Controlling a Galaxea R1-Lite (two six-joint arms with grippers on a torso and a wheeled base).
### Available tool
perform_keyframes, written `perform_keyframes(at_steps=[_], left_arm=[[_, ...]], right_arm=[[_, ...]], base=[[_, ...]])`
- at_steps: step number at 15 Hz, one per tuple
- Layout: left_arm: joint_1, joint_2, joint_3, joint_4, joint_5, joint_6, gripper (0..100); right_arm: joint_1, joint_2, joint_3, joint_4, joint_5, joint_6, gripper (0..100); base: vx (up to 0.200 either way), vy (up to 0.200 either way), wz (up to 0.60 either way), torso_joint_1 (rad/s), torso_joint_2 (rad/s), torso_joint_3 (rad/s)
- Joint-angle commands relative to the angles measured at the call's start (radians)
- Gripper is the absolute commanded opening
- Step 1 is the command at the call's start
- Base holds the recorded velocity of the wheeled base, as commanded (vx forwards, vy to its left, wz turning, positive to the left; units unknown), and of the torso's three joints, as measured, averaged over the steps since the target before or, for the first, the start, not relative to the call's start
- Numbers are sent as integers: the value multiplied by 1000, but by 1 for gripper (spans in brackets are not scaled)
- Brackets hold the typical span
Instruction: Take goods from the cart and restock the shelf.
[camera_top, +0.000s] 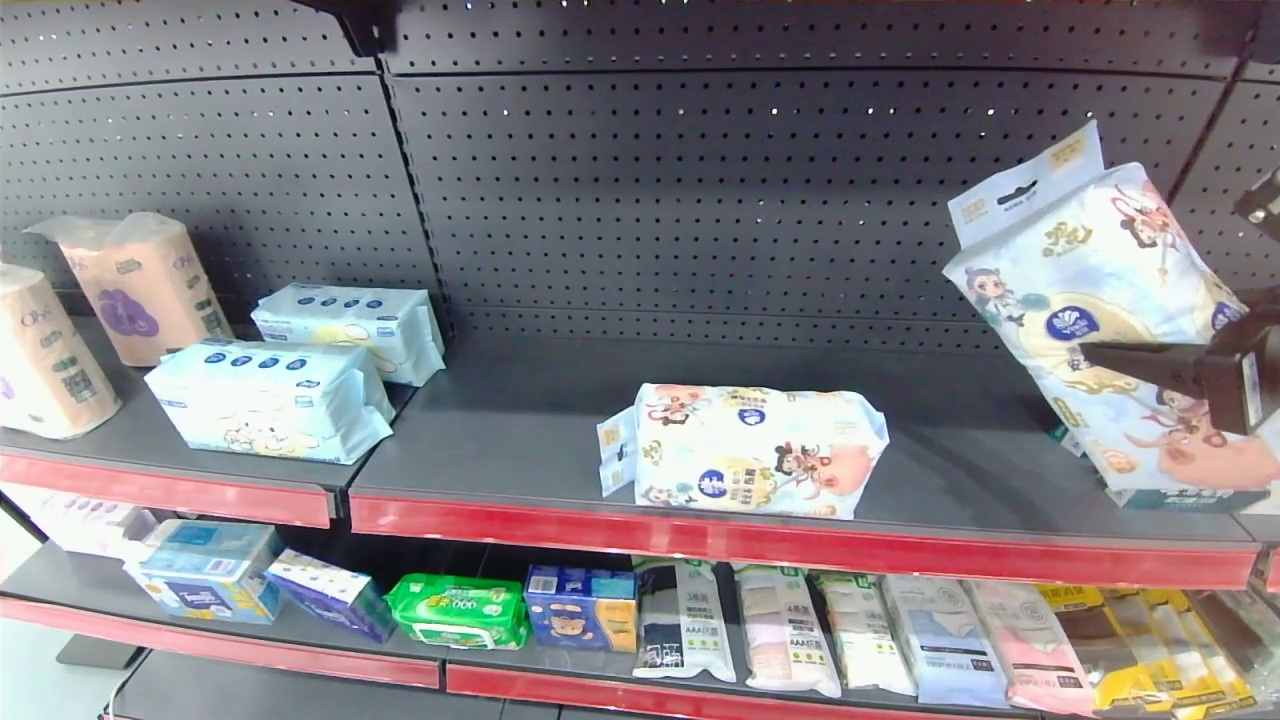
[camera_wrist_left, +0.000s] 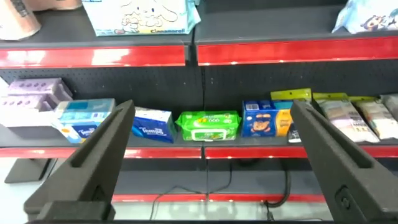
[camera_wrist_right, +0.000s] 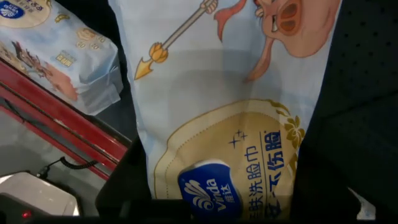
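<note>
Black pegboard backs the shelf (camera_top: 520, 430), and its upper tier is where I am working: one cartoon-printed pack (camera_top: 750, 450) lies flat near the middle, close to the red lip (camera_top: 800, 545), with bare shelf to its right. The right jaws are clamped across a second pack (camera_top: 1090, 300) of the same print, held tilted at the far right end of that tier, its hanging tab uppermost. I cannot tell whether its lower edge touches the shelf or hangs just clear of it. The left jaws stand wide apart with nothing between them, low down and facing the tier below, where a green pack (camera_wrist_left: 208, 126) sits among other goods. I judge this to be the placing step: the pack is off the cart and at the shelf, but not yet set down. The next move calls for bringing it over the bare stretch to the right of the lying pack, past the red lip, and lowering it until the shelf carries it before I let the right jaws part, so that it does not tip forward off the edge.
</note>
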Motion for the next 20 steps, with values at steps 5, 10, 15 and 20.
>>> perform_keyframes(at_steps=[5,10,15,20], left_arm=[[16,-77,54,-5,4,1,100],[16,-77,92,-9,33,-6,100],[16,-77,146,-127,-90,57,100],[19,-77,152,-133,39,-31,100]], right_arm=[[1,60,-29,-17,-11,12,0],[1,116,-33,-172,-11,6,0],[6,116,-21,-165,-11,6,0],[12,129,-25,-167,-19,4,0]], base=[[0,0,0,0,0,0],[0,0,0,0,0,0],[0,0,0,0,0,0],[0,0,0,0,0,0]])
